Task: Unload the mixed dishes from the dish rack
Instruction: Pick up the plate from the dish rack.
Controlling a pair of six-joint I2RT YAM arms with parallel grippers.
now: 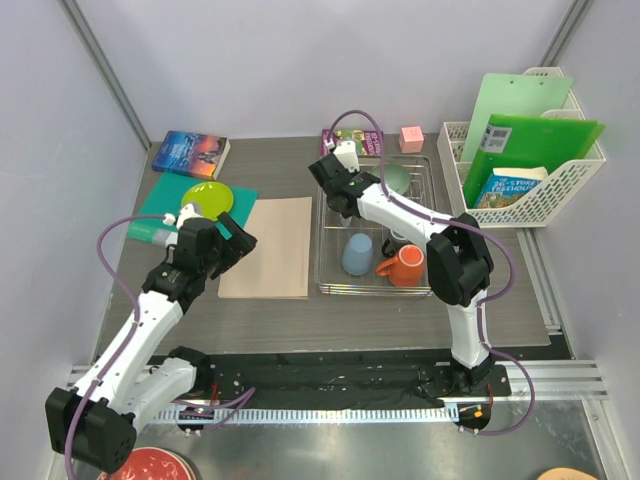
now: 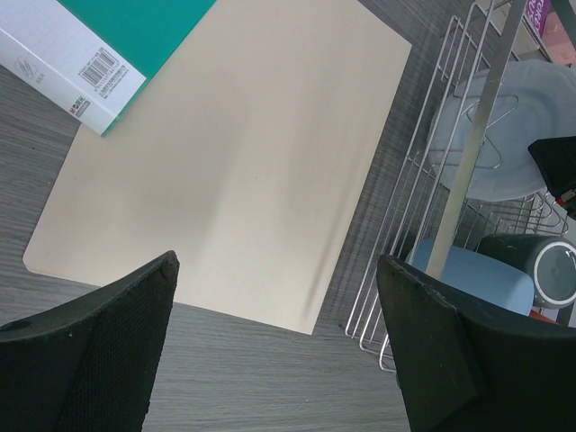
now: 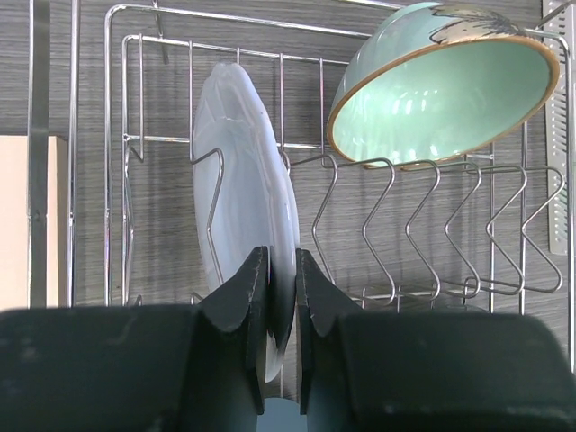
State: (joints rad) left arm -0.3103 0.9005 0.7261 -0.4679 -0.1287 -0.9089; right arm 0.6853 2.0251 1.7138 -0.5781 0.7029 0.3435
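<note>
The silver wire dish rack [image 1: 330, 270] stands right of centre. In it are a light blue cup [image 1: 357, 254], an orange mug [image 1: 402, 266] and a sage-green bowl [image 1: 397, 180]. In the right wrist view the white plate [image 3: 243, 198] stands on edge in the rack wires [image 3: 405, 180], and my right gripper [image 3: 283, 270] is shut on its rim; the bowl [image 3: 441, 90] leans beside it. The lime-green plate [image 1: 207, 198] lies on a teal folder at the left. My left gripper [image 1: 235, 243] is open and empty above the table [image 2: 279, 270], left of the rack [image 2: 423, 180].
A tan mat [image 1: 270, 245] lies between the folder and the rack. A book [image 1: 190, 153] and a pink cube [image 1: 411, 139] sit at the back. A white slotted basket [image 1: 530, 170] holds green folders at the right. A red plate [image 1: 150, 468] shows at the bottom edge.
</note>
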